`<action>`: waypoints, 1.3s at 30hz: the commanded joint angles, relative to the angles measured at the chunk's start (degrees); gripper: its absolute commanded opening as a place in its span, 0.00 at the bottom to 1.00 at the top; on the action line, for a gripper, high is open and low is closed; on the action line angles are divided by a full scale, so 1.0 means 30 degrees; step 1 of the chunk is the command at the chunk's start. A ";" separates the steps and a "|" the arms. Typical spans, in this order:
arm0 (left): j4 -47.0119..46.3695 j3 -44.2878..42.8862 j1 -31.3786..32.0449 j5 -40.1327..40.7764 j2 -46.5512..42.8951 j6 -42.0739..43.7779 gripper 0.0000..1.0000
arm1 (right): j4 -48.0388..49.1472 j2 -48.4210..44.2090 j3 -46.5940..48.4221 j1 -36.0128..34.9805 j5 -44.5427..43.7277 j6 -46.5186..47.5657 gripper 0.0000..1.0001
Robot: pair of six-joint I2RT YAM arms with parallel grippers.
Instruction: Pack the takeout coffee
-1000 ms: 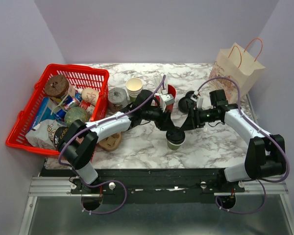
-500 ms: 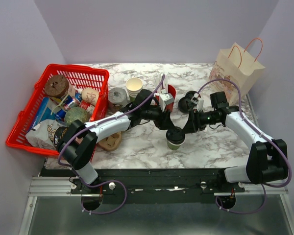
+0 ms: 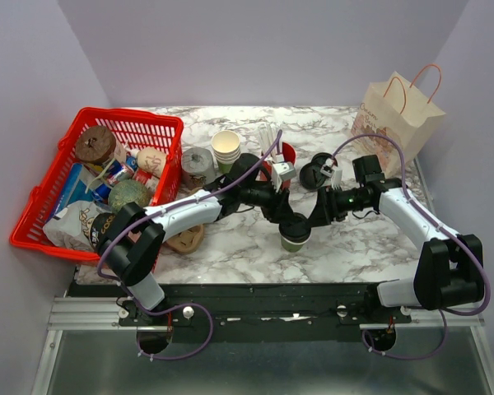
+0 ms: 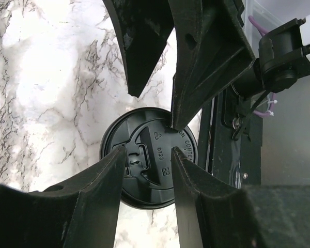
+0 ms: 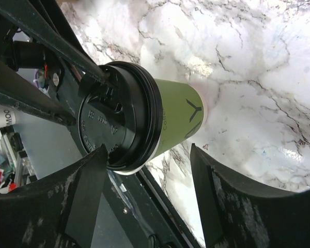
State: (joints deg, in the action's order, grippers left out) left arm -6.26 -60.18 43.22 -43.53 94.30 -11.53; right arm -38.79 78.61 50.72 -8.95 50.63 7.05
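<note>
The takeout coffee point(image 3: 295, 239) stands upright on the marble table near the front middle, olive-green with a black lid point(image 3: 295, 225). My left gripper point(image 3: 285, 216) hangs over the lid, open, its fingertips spread above the lid point(image 4: 150, 155) in the left wrist view point(image 4: 149, 151). I cannot tell if they touch it. My right gripper point(image 3: 314, 220) is open, right beside the cup on its right. In the right wrist view its fingers point(image 5: 144, 152) stand wide apart just short of the cup point(image 5: 178, 119) and lid point(image 5: 116, 124), holding nothing.
A paper bag point(image 3: 398, 115) stands at the back right. A red basket point(image 3: 41, 239) of groceries fills the left. Stacked paper cups point(image 3: 226, 146), a red cup of straws point(image 3: 287, 152) and a loose black lid point(image 3: 315, 171) sit behind the arms.
My right gripper has hardly moved, staying by the cup's right side. The left gripper has stayed over the lid, shifting only slightly. The cup has not moved.
</note>
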 commanded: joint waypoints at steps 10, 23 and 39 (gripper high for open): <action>0.1586 -0.1530 0.0008 0.1966 -0.0176 0.1471 0.64 | -0.0576 0.0282 0.0876 -0.0093 0.0877 -0.0006 0.79; 0.0243 -0.0682 -0.0521 0.0770 0.0558 -0.0375 0.67 | -0.7281 0.1015 0.3279 -0.0122 0.1111 1.0414 1.00; -0.0754 -0.0154 -0.0403 -0.1164 0.1027 -0.1137 0.58 | 0.1177 -0.4055 -0.3283 -0.1528 -0.2228 1.5908 1.00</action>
State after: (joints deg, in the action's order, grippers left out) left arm -6.42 -61.25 41.74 -43.88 96.57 -14.52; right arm -47.07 67.11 42.78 -13.10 47.18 54.70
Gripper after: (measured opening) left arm 0.590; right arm 0.997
